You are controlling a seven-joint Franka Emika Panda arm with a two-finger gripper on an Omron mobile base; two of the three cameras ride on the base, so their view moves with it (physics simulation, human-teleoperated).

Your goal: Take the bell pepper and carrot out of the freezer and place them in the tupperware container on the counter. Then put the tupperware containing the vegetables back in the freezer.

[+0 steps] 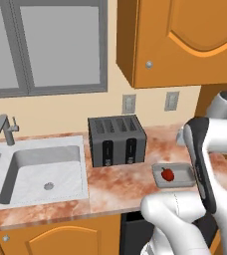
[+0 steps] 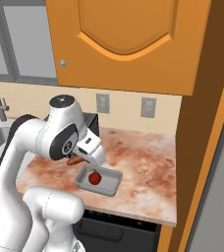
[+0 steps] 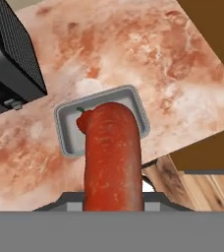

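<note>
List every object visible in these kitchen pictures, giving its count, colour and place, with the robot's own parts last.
Round glossy red bell pepper: one, red with green stem, inside the tray.
Long orange-red carrot: one, held in the hand above the tray.
Shallow grey rectangular tupperware tray: one, on the counter right of the toaster.
Pinkish-brown marbled stone counter: one, over orange cabinets.
Black-and-grey four-slot toaster: one, at the wall.
Pale marbled sink: one, left, with a grey tap.
Grey wall sockets: two, on the beige wall.
Orange wooden wall cabinet: one, above the counter.
Grey-framed window: one, above the sink.
White robot arm: one; its hand grips the carrot.
</note>
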